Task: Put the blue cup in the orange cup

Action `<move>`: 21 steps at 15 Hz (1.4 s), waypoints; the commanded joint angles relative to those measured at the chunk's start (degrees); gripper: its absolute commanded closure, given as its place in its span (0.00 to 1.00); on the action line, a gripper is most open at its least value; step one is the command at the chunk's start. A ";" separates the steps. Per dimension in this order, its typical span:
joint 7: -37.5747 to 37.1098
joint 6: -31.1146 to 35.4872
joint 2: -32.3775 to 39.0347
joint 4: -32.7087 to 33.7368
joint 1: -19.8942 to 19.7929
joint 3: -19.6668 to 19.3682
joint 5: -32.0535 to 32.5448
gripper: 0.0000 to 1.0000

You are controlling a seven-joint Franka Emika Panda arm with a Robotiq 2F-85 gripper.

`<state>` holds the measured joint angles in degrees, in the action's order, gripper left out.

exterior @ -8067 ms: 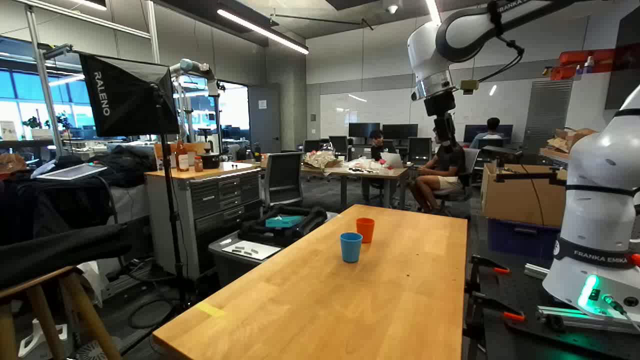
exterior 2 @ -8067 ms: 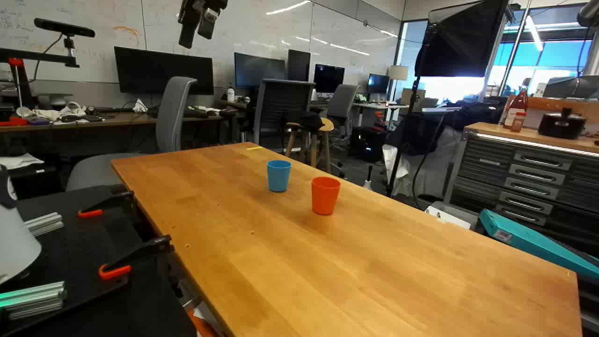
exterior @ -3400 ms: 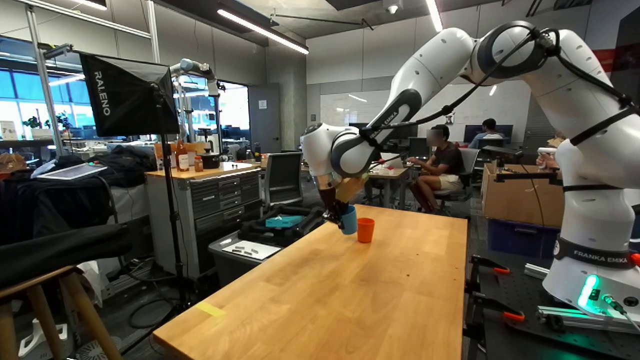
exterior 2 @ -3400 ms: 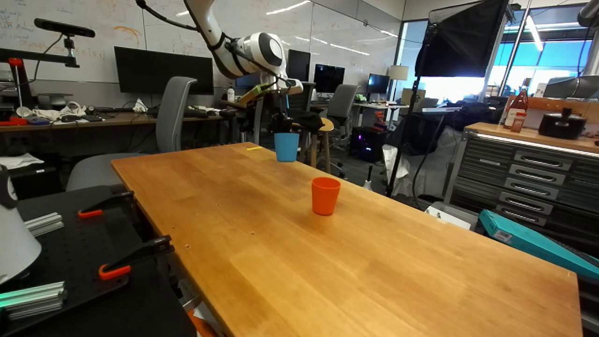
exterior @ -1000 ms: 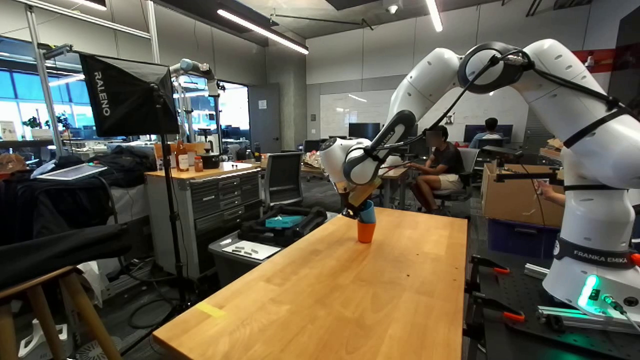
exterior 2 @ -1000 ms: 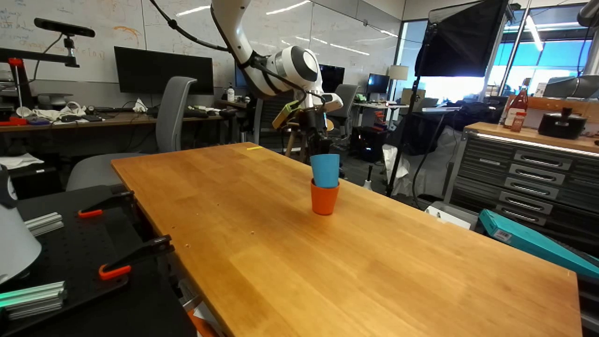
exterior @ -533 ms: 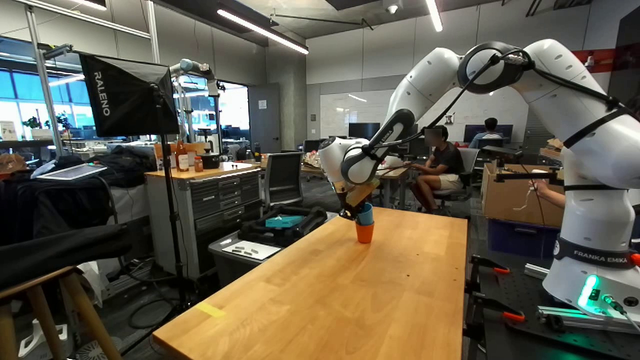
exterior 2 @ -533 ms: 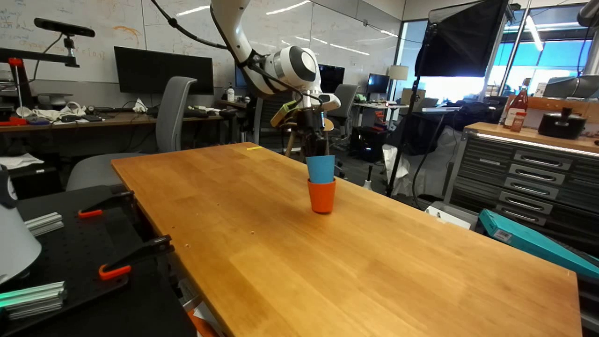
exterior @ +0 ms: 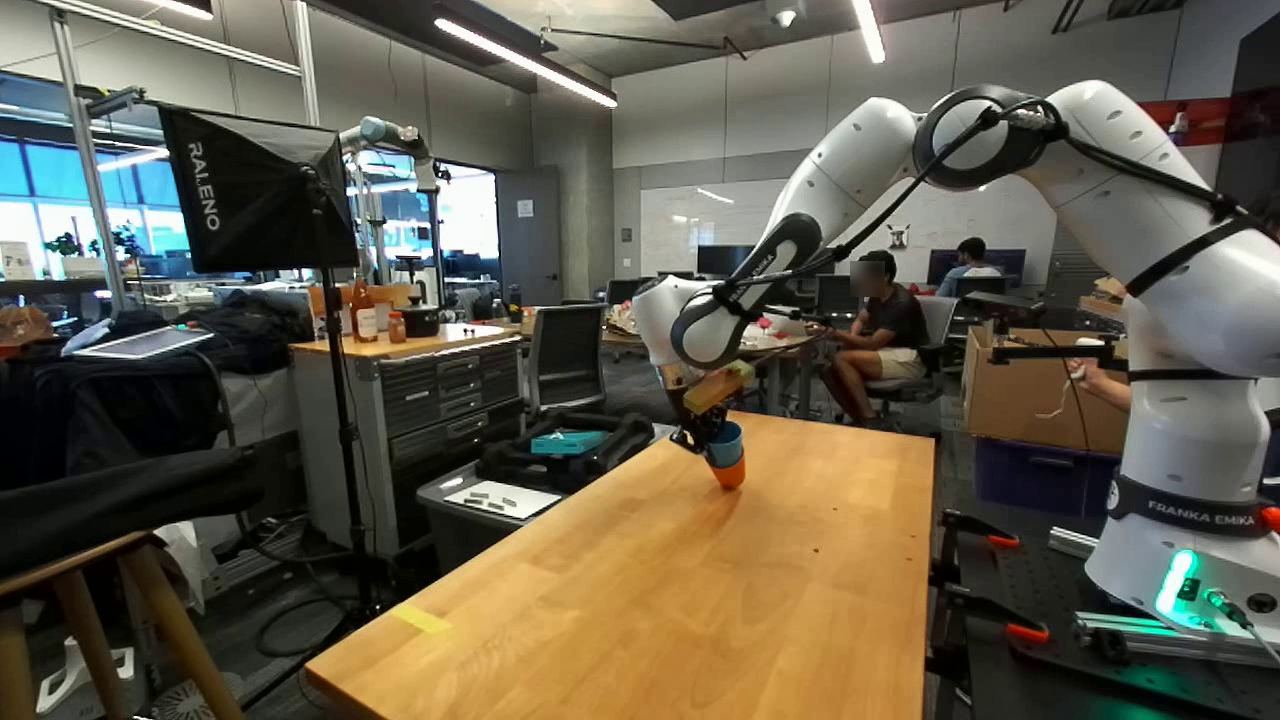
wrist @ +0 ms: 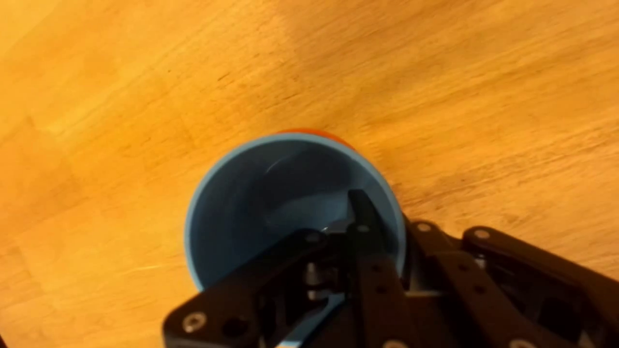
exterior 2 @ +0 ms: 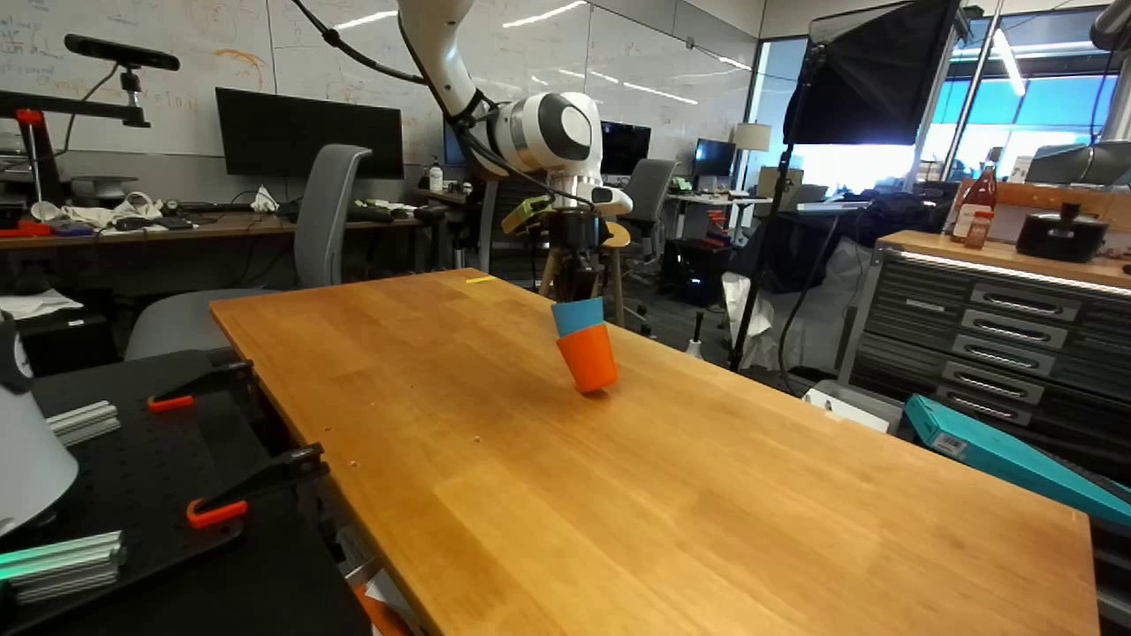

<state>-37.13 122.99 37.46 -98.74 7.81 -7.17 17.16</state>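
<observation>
The blue cup [exterior 2: 579, 315] sits partly inside the orange cup [exterior 2: 589, 358], its upper part showing above the orange rim. Both lean together to one side in both exterior views. How much of the orange base touches the wooden table [exterior 2: 707, 495] I cannot tell. My gripper [wrist: 386, 215] is shut on the blue cup's wall, one finger [wrist: 366, 217] inside the cup and the other outside. Looking down in the wrist view, I see the open mouth of the blue cup, and only a sliver of the orange cup [wrist: 314, 132] shows beyond its rim.
A softbox light on a stand [exterior: 255, 190] and a dark bin with a white sheet [exterior: 505, 499] are beyond the table's long side. Clamps [exterior 2: 216, 512] hold the black base plate near the table's edge. A person sits [exterior: 885, 320] in the background.
Over the last half second the blue cup has sunk deeper into the orange cup. The orange cup, upright before, has tipped and shifted with the gripper. Earlier the blue cup was lifted off the table.
</observation>
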 commanded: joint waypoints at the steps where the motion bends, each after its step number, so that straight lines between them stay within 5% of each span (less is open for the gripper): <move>1: 2.50 -1.50 1.44 3.34 -1.78 -0.09 -3.38 0.92; 14: 4.14 -1.11 -0.12 5.37 -4.25 -1.49 -3.31 0.85; 16: 4.52 -1.29 -0.27 5.39 -4.35 -1.46 -3.43 0.60; 17: 4.66 -1.37 -0.37 5.40 -4.43 -1.41 -3.59 0.60; 21: 5.09 -1.39 -0.92 5.43 -4.48 -1.23 -4.00 0.31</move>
<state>-34.35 122.98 37.23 -94.49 3.57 -8.29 15.14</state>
